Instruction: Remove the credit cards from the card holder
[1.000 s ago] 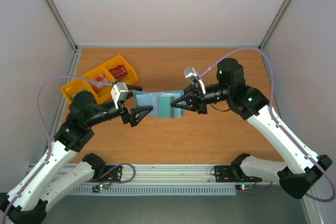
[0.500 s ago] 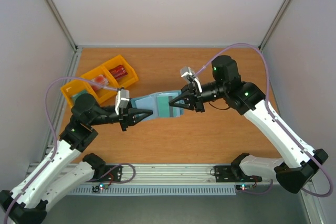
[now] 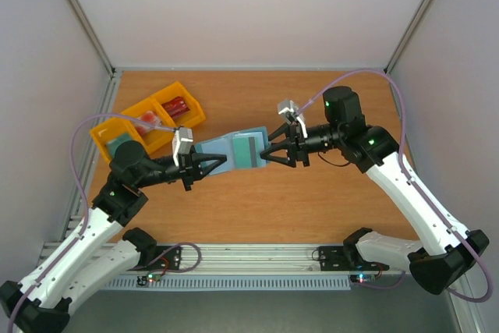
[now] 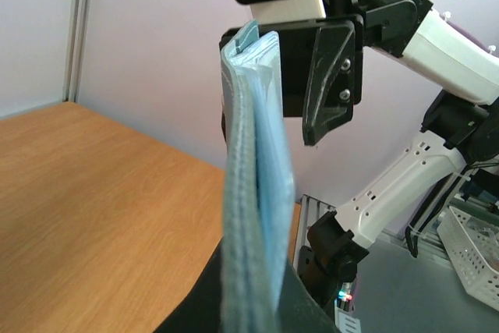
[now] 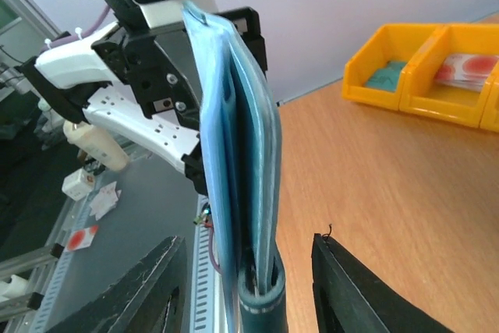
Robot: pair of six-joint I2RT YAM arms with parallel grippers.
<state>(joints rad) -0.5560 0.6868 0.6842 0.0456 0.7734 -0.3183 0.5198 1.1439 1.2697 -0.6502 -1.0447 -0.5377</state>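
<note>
The slate-blue card holder (image 3: 228, 152) hangs in the air between the two arms. A teal credit card (image 3: 248, 150) shows on its right half. My left gripper (image 3: 213, 164) is shut on the holder's left end. In the left wrist view the card holder (image 4: 251, 154) rises edge-on out of the left gripper (image 4: 253, 306). My right gripper (image 3: 271, 151) is open, its fingers (image 5: 359, 290) standing apart on either side of the holder's right end (image 5: 248, 161) without touching it. A dark rolled edge sits at the bottom of the holder between them.
A yellow three-compartment tray (image 3: 195, 115) sits at the back left of the wooden table, with a teal item, a pinkish item and a red item in its compartments. The tray (image 5: 425, 95) also shows at the far right of the right wrist view.
My left gripper has moved in and shut on the holder's left end. My right gripper has opened and let go of the right end, backing off slightly.
</note>
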